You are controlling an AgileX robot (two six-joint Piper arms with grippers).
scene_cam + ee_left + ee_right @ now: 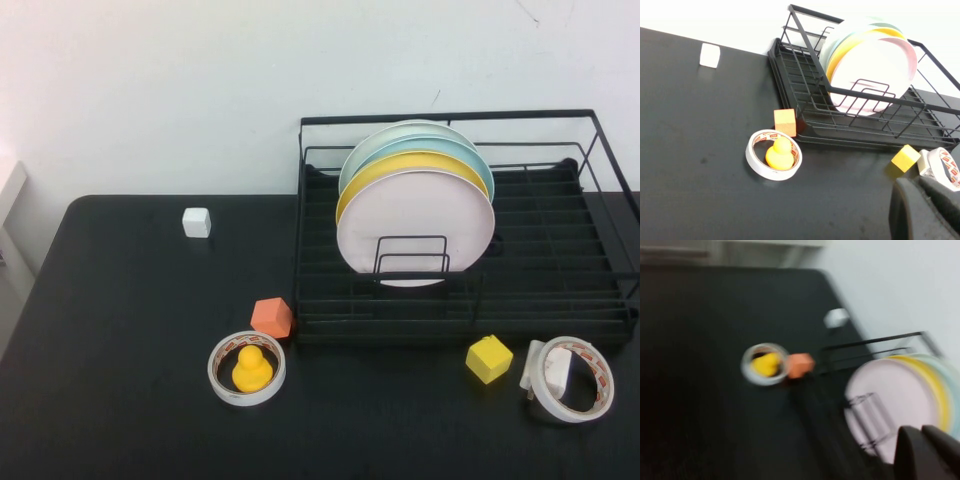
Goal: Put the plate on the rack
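The pale pink plate [415,225] stands upright in the black wire rack [560,300], at the front of a row of plates and leaning on a wire divider. It also shows in the left wrist view [875,70] and, blurred, in the right wrist view [890,395]. Neither arm shows in the high view. My left gripper [920,200] is shut and empty, above the table well in front of the rack. My right gripper [922,445] is shut and empty, well back from the plate's face.
A yellow plate [400,165] and a light blue plate [420,143] stand behind the pink one. On the black table are a white cube [197,222], an orange cube [271,317], a tape roll holding a yellow duck [247,368], a yellow cube [489,358] and another tape roll [570,378].
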